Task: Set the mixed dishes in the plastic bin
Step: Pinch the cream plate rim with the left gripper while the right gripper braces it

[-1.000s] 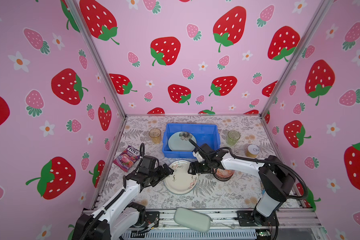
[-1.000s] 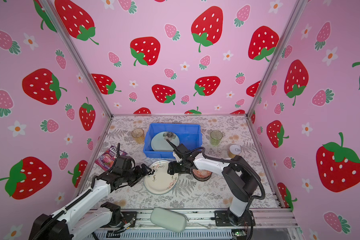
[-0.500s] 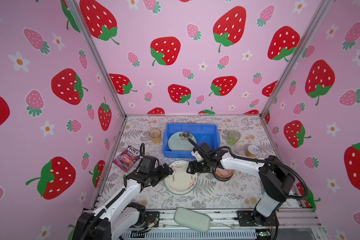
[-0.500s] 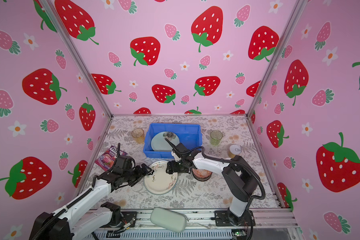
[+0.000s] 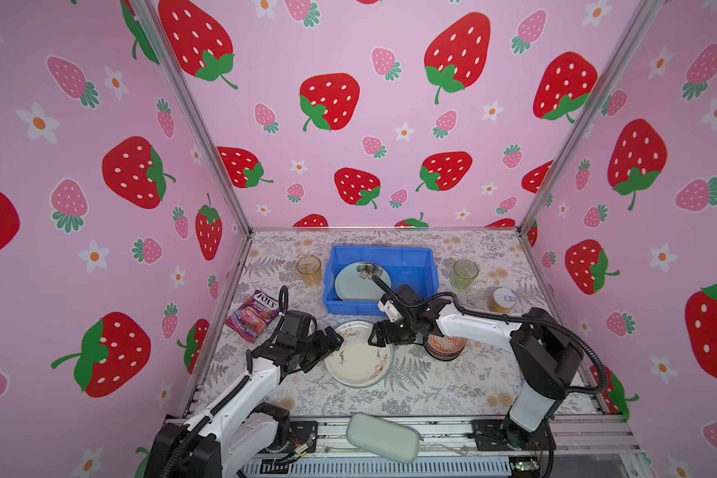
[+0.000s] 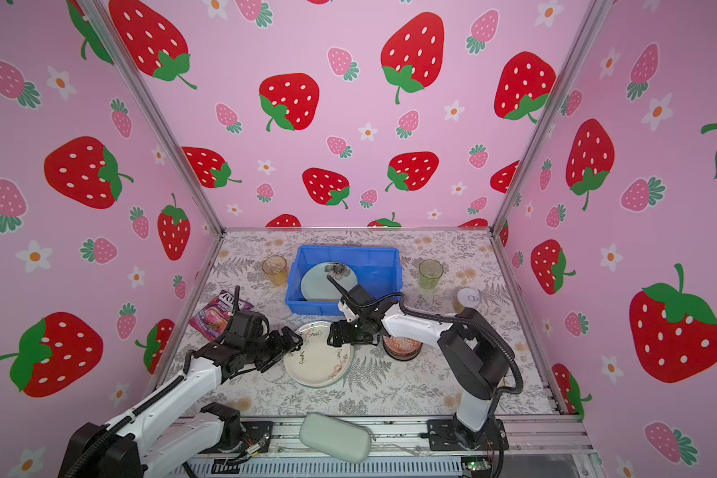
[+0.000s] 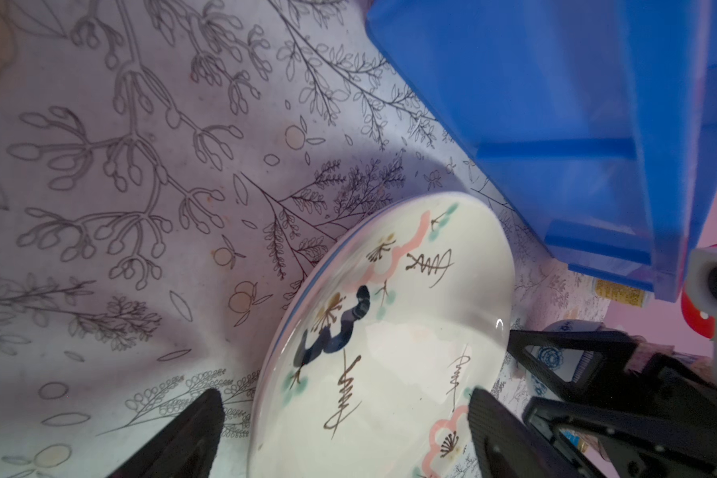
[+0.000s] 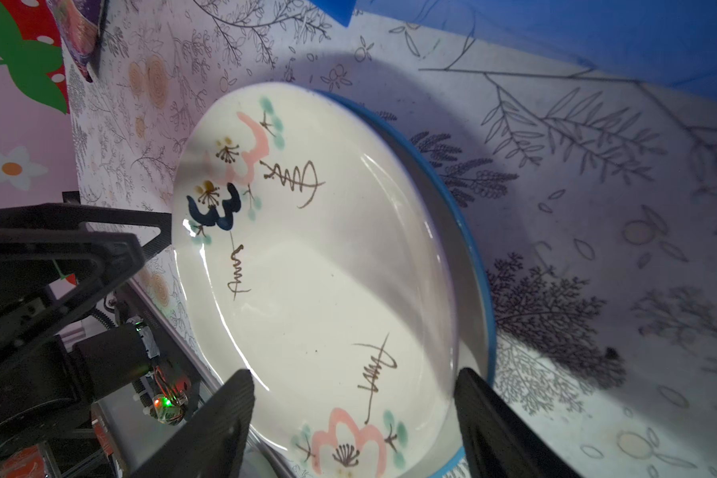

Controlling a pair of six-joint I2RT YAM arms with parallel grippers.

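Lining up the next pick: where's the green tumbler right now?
In both top views the green tumbler stands upright right of the blue bin, apart from it, left of the yellow can.

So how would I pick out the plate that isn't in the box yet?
Find the blue bin on the flowered table. Just in front of it lies a cream plate. Unlike the pale green plate inside the bin and the orange bowl beside it, it carries pink blossoms and brown brush strokes.
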